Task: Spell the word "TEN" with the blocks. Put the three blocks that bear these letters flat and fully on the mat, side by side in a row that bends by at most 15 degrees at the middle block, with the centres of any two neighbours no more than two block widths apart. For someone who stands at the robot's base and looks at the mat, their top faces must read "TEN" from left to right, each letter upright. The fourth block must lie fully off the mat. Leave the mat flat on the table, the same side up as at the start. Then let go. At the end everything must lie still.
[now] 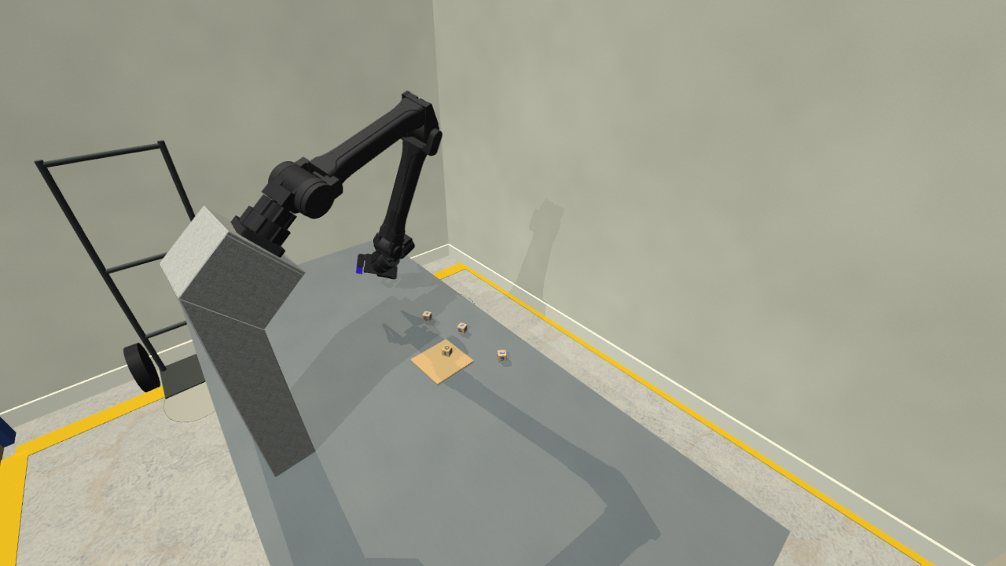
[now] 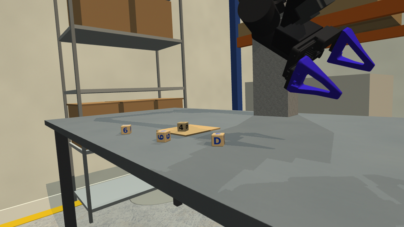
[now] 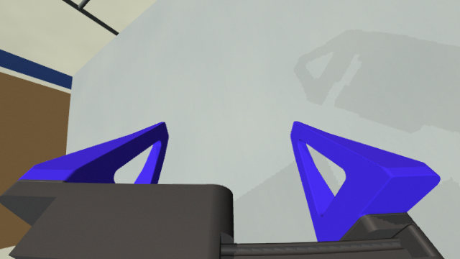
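Note:
The gripper (image 2: 355, 83) (image 3: 229, 124) is open and empty, high above the table, away from the blocks. The flat tan mat (image 1: 437, 376) (image 2: 197, 130) carries one block (image 1: 446, 350) (image 2: 182, 126) near its edge, with a black 4 on a side. Three blocks lie off the mat: one with a blue D on its side (image 1: 427, 316) (image 2: 217, 139), one with blue sideways characters on two sides (image 1: 462, 327) (image 2: 163, 136), and one with a blue 6 on its side (image 1: 501, 354) (image 2: 126, 129). The top letters are too small or too slanted to read. No block shows in the wrist view.
The grey table (image 1: 449, 478) (image 2: 268, 152) (image 3: 215, 72) bears the mat and blocks. The arm's stone-like pedestal (image 1: 246, 373) (image 2: 268, 81) stands at the table. One long table edge runs near the three loose blocks. Shelves (image 2: 118, 39) and a hand truck (image 1: 98, 246) stand beyond the table.

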You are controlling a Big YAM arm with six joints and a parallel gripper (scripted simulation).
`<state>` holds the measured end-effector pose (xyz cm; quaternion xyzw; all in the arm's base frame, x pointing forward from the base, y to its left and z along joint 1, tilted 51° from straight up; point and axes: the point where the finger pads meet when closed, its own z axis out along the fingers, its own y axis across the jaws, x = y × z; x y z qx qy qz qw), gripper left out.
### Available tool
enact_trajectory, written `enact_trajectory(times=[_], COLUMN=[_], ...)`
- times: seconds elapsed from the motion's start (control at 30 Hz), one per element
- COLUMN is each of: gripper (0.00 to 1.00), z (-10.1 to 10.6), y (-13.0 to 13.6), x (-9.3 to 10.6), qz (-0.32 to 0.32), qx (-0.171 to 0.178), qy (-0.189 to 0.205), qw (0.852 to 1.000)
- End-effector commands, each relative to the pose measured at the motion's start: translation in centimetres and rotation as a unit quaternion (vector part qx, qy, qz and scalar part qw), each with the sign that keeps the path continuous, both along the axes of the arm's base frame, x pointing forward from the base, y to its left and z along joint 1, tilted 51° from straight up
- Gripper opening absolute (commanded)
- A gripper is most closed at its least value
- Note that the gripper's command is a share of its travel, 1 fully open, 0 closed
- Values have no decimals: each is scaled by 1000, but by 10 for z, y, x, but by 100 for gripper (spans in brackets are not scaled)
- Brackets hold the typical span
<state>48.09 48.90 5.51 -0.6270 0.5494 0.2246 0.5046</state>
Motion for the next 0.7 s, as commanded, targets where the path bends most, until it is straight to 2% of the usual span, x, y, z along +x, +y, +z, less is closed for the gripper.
enact_trajectory(times=[0.0, 0.03, 0.07, 0.1, 0.13, 0.2, 0.23, 0.27, 0.3, 0.37, 0.4, 0.43, 0.5, 0.67], gripper=[100, 100, 100, 100, 100, 100, 100, 100, 100, 100, 100, 100, 100, 100], z=[14, 14, 24, 25, 34, 34, 42, 42, 50, 50, 56, 56, 65, 71], y=[-42, -42, -72, -72, -101, -101, -128, -128, -154, -154, -175, -175, -209, -233], x=[19, 19, 33, 33, 45, 45, 54, 54, 61, 61, 66, 66, 72, 75], qz=[8, 8, 1, 1, -6, -5, -11, -11, -16, -16, -19, -19, -24, -27], qx=[-37, -37, -56, -56, -75, -74, -93, -93, -110, -110, -126, -126, -151, -170], qy=[-71, -71, -102, -102, -131, -131, -157, -157, -180, -180, -199, -199, -227, -245], qw=[997, 997, 993, 993, 989, 989, 983, 983, 977, 977, 972, 972, 962, 954])
